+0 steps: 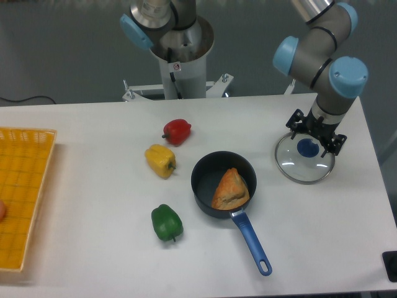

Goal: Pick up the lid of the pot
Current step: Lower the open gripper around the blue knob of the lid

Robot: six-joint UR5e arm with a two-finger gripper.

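Found cut off by the left edge, between eight and nine o'clock: yellow plastic crate [31, 158] and, inside, small reddish-orange object [2, 210], too little showing to identify. Noted between nine and ten o'clock: thin black cable [28, 98], also cut by the left edge. Noted at four o'clock: dark object [389, 264], cut by the right edge, unidentified. Recorded as partly hidden by the two-finger gripper [317, 137]: clear round lid [304, 171], from twelve to two o'clock on the rim. Cannot confirm fingertip contact.
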